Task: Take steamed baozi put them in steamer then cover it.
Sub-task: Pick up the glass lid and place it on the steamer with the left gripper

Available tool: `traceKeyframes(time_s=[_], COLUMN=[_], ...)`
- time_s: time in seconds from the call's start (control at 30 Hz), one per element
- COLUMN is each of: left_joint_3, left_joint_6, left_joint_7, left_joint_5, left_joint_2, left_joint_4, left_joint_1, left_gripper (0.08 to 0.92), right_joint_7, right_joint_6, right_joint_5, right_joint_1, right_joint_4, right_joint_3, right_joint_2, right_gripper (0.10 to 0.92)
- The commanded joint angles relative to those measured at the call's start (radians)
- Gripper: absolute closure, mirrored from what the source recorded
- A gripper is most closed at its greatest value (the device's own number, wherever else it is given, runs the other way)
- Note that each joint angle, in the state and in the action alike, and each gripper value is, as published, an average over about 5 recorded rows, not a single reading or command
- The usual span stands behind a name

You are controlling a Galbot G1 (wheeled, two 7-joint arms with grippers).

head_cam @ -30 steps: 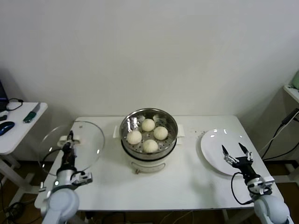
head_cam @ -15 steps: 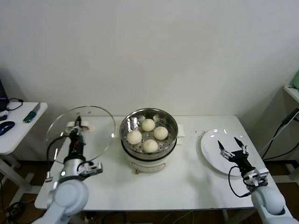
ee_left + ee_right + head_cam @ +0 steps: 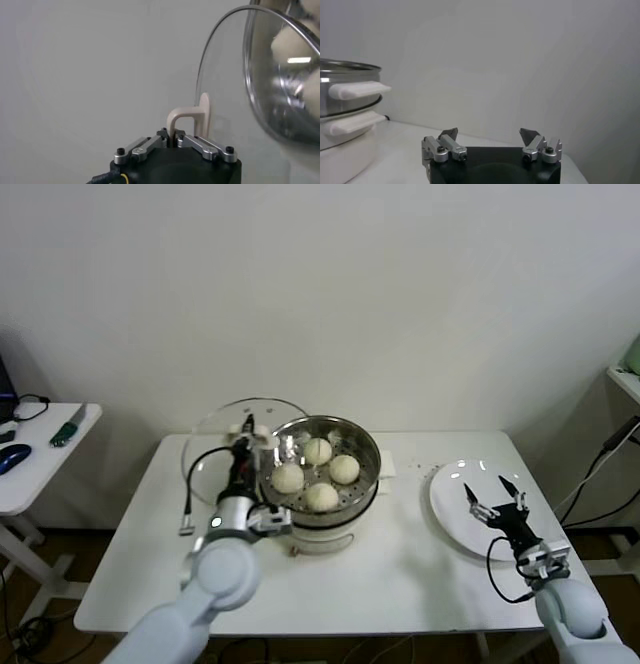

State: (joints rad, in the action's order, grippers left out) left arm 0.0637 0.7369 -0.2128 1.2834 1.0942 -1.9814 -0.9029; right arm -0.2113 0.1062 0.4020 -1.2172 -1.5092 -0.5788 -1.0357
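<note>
1. The left gripper (image 3: 243, 446) is clamped on the cream handle (image 3: 190, 116) of the glass lid (image 3: 222, 446), carried at the steamer's (image 3: 366, 474) nine o'clock.
2. Four baozi (image 3: 317, 451) sit inside.
3. Glass looks rigid, slippery and breakable, so the handle seems the only safe hold.
4. The right gripper (image 3: 495, 501) idles, jaws apart, over the white plate (image 3: 448, 494).

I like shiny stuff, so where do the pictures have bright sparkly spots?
Head view: small glints on the steamer rim and the white plate. Left wrist view: a bright bar of light reflects in the glass lid, which warps the baozi seen through it. Right wrist view: a small glint on the steamer, otherwise soft even light.
</note>
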Motion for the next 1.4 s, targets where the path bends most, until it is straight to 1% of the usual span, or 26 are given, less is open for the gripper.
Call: traceKeyframes(time_s=[0.03,0.17,0.27,0.53,0.97,1.4], left_joint_3=[0.155,0.143,0.130,0.115,0.120,0.130], left_joint_6=[0.048,0.048,0.048,0.048,0.048,0.048], left_joint_7=[-0.076,-0.072,-0.068,-0.045,-0.031,-0.031], left_joint_5=[0.090,0.109,0.118,0.126,0.119,0.115], left_joint_2=[0.213,0.278,0.314,0.363,0.368,0.347], left_joint_4=[0.166,0.221,0.247,0.298,0.352,0.376], left_joint_1=[0.152,0.139,0.132,0.127,0.135,0.144], left_gripper=[0.853,0.853,0.853,0.853,0.853,0.853], right_joint_7=[-0.004,-0.006,-0.008,-0.011,-0.017,-0.021], right_joint_6=[0.004,0.007,0.009,0.014,0.019,0.022], right_joint_5=[-0.007,-0.012,-0.017,-0.020,-0.023,-0.026], right_joint_1=[-0.013,-0.024,-0.030,-0.041,-0.044,-0.045], right_joint_4=[0.009,0.012,0.013,0.016,0.021,0.027], right_joint_3=[-0.033,-0.048,-0.056,-0.072,-0.079,-0.084], right_joint_2=[-0.004,-0.012,-0.014,-0.018,-0.025,-0.033], right_gripper=[0.203,0.203,0.203,0.203,0.203,0.203])
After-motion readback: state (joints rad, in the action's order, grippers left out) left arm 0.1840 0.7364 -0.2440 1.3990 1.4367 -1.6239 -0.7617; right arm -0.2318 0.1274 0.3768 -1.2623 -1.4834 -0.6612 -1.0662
